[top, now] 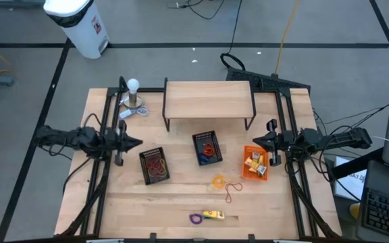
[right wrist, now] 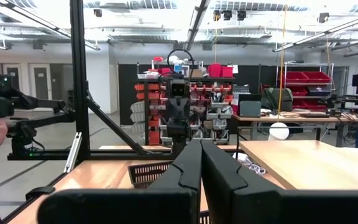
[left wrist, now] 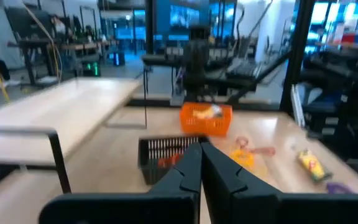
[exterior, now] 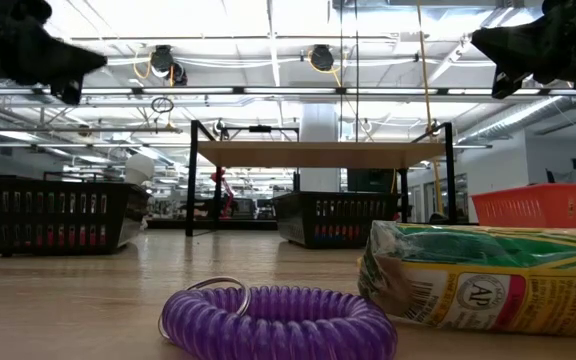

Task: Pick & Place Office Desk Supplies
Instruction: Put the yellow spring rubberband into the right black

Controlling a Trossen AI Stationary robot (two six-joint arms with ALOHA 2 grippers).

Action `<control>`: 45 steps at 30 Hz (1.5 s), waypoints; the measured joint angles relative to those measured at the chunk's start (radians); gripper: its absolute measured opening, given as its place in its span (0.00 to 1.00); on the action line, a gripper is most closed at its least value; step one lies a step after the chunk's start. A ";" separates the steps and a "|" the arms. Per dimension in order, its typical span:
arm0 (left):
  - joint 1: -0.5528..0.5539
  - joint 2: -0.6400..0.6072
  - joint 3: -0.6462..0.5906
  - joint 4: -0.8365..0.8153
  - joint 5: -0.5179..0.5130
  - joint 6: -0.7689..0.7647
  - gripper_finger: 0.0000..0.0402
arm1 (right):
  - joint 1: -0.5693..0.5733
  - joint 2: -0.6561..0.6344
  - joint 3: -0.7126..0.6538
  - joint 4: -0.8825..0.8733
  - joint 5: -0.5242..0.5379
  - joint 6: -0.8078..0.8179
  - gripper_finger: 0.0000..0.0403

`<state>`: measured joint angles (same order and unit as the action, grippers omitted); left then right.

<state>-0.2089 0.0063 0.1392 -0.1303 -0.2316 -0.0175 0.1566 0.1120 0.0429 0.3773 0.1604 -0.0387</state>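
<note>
Loose supplies lie on the wooden table's near half: a yellow elastic loop [top: 219, 181], a reddish loop [top: 231, 193], a purple coil loop [top: 196, 218] [exterior: 278, 322] and a yellow packet [top: 213, 215] [exterior: 493, 280] beside it. More loops lie in two black baskets [top: 154, 166] [top: 207, 148], and yellow items fill an orange basket [top: 255, 163]. My left gripper [top: 139, 142] [left wrist: 201, 148] hovers shut above the table's left side. My right gripper [top: 254, 141] [right wrist: 201, 145] hovers shut above the right side, just beyond the orange basket. Neither gripper holds anything.
A low wooden shelf on black legs [top: 209, 101] stands at the far middle. A white ball-topped metal stand [top: 134, 95] sits at the far left. Black frame rails run along both table sides. The loose supplies lie between the baskets and the near edge.
</note>
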 joint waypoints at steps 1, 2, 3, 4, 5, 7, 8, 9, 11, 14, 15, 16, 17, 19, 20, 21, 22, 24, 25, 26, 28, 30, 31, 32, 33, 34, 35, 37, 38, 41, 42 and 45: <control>0.000 0.000 -0.013 0.011 0.002 -0.003 0.01 | 0.000 0.000 0.000 0.000 0.000 0.000 0.00; 0.000 0.000 -0.021 0.027 0.004 -0.005 0.01 | 0.000 0.000 0.000 -0.001 0.000 0.000 0.00; 0.000 -0.001 -0.027 0.035 0.004 -0.011 0.01 | 0.000 0.000 0.000 0.000 0.000 0.000 0.00; 0.000 -0.001 -0.034 0.036 0.003 -0.014 0.01 | 0.000 0.000 0.000 -0.001 0.000 0.000 0.00; 0.000 -0.001 -0.045 0.034 0.003 -0.020 0.01 | 0.000 0.000 0.000 -0.005 0.000 0.000 0.00; 0.000 0.000 -0.065 0.028 -0.002 -0.031 0.02 | 0.000 0.000 0.000 -0.011 0.000 0.000 0.00; 0.000 0.000 -0.072 0.030 -0.003 -0.036 0.02 | 0.000 0.000 0.000 -0.015 0.000 0.000 0.00; 0.000 0.000 -0.078 0.037 -0.004 -0.039 0.02 | 0.000 0.001 0.000 -0.016 0.000 -0.001 0.00; 0.000 0.000 -0.083 0.057 0.001 -0.040 0.01 | 0.000 0.001 0.000 -0.015 0.000 -0.002 0.00; 0.000 0.000 -0.095 0.096 0.004 -0.015 0.01 | 0.000 0.001 0.000 -0.015 0.000 -0.004 0.00; 0.000 0.000 -0.096 0.098 0.004 -0.009 0.02 | 0.000 0.001 0.000 -0.015 0.000 -0.006 0.00; 0.000 0.000 -0.096 0.097 0.003 -0.009 0.02 | 0.000 0.001 0.000 -0.016 0.000 -0.008 0.00; 0.000 0.000 -0.096 0.097 0.002 -0.011 0.02 | 0.000 0.001 0.000 -0.019 0.000 -0.012 0.00; 0.000 0.006 -0.096 0.097 0.001 -0.011 0.02 | 0.000 0.001 0.000 -0.025 0.001 -0.020 0.00; 0.000 0.012 -0.096 0.096 0.003 -0.012 0.01 | 0.000 0.001 0.000 -0.024 0.011 -0.024 0.00; 0.000 0.014 -0.096 0.095 0.004 -0.012 0.01 | 0.000 0.001 0.000 -0.023 0.032 -0.023 0.00; 0.000 0.013 -0.096 0.095 0.004 -0.012 0.01 | 0.000 0.001 0.000 -0.024 0.057 -0.012 0.00; 0.000 0.016 -0.096 0.095 0.004 -0.015 0.01 | 0.000 0.006 0.000 -0.024 0.079 0.006 0.00; 0.000 0.021 -0.096 0.095 0.004 -0.015 0.02 | 0.000 0.011 0.000 -0.023 0.077 0.006 0.00; 0.000 0.024 -0.096 0.094 0.004 -0.018 0.02 | 0.000 0.016 0.000 -0.017 0.076 0.005 0.00; 0.000 0.024 -0.096 0.094 0.004 -0.020 0.03 | 0.000 0.028 0.000 0.010 0.076 0.001 0.00; 0.000 0.036 -0.096 0.094 0.004 -0.023 0.02 | 0.000 0.036 0.000 0.033 0.075 0.000 0.00; 0.000 0.041 -0.096 0.094 0.004 -0.029 0.01 | 0.000 0.040 0.000 0.040 0.075 0.000 0.00; 0.000 0.048 -0.096 0.093 0.004 -0.034 0.01 | 0.000 0.045 0.000 0.046 0.075 0.000 0.00; 0.000 0.054 -0.096 0.093 0.004 -0.040 0.01 | 0.000 0.047 0.000 0.046 0.075 0.000 0.00; 0.000 0.060 -0.096 0.093 0.004 -0.047 0.01 | 0.000 0.050 0.000 0.044 0.075 0.000 0.00; 0.000 0.068 -0.096 0.093 0.004 -0.053 0.02 | 0.000 0.055 0.000 0.045 0.075 0.000 0.00; 0.000 0.084 -0.096 0.092 0.003 -0.069 0.03 | 0.000 0.066 0.000 0.045 0.075 0.000 0.00; 0.000 0.091 -0.096 0.092 -0.001 -0.075 0.03 | 0.000 0.073 0.000 0.050 0.076 0.000 0.00; 0.000 0.112 -0.096 0.096 -0.023 -0.103 0.04 | 0.002 0.102 0.011 0.084 0.078 -0.003 0.00; 0.000 0.117 -0.096 0.098 -0.034 -0.112 0.04 | 0.004 0.118 0.026 0.082 0.079 -0.008 0.00; 0.000 0.132 -0.097 0.107 -0.064 -0.117 0.04 | 0.020 0.204 0.098 0.013 0.081 -0.012 0.00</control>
<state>-0.2089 0.1386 0.0420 -0.0233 -0.2959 -0.1346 0.1764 0.3157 0.1405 0.3899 0.2414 -0.0510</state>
